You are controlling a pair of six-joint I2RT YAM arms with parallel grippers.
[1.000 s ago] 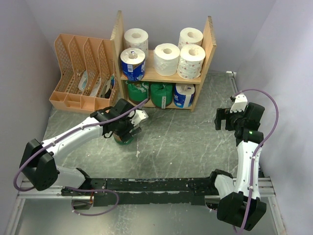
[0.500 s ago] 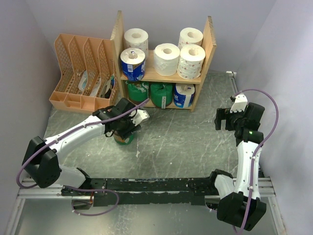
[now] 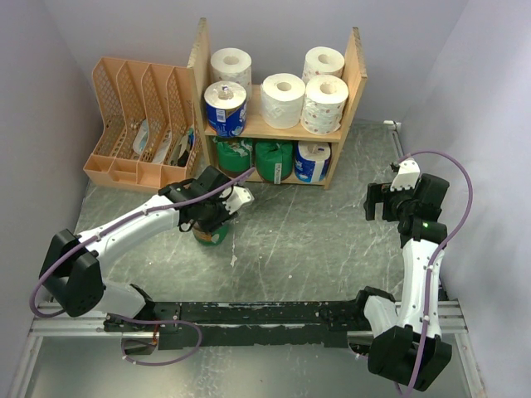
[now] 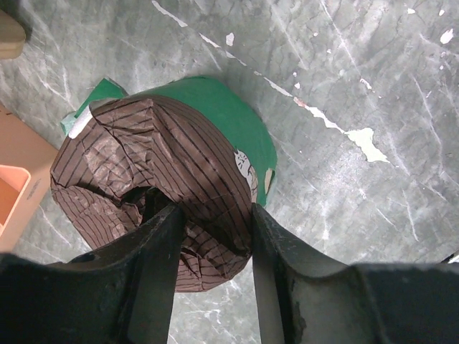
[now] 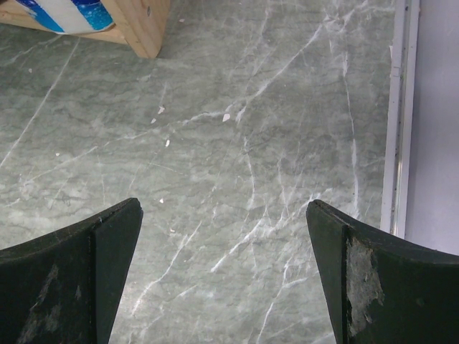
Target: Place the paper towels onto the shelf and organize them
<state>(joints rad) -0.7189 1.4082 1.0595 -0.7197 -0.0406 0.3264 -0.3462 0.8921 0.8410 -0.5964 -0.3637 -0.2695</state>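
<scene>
A paper towel roll (image 4: pixel 165 165) in a brown striped top and green wrapper stands on the grey table, also in the top view (image 3: pixel 211 235). My left gripper (image 4: pixel 213 213) is closing on its rim, one finger in the centre hole and one outside; it also shows from above (image 3: pixel 217 217). The wooden shelf (image 3: pixel 358 62) holds a blue roll (image 3: pixel 225 108) and several white rolls (image 3: pixel 283 99) on top. Two green rolls (image 3: pixel 275 159) and a blue-white roll (image 3: pixel 312 162) sit below. My right gripper (image 3: pixel 380 201) is open and empty over bare table (image 5: pixel 224 215).
A peach slotted file organizer (image 3: pixel 137 124) stands left of the shelf, close to the left arm. The shelf's right foot (image 5: pixel 143 21) shows in the right wrist view. A metal rail (image 5: pixel 399 115) runs along the table's right edge by the wall.
The left arm has barely moved, and its gripper is now closing on the roll. The roll stays at the same spot. The right arm has not moved.
</scene>
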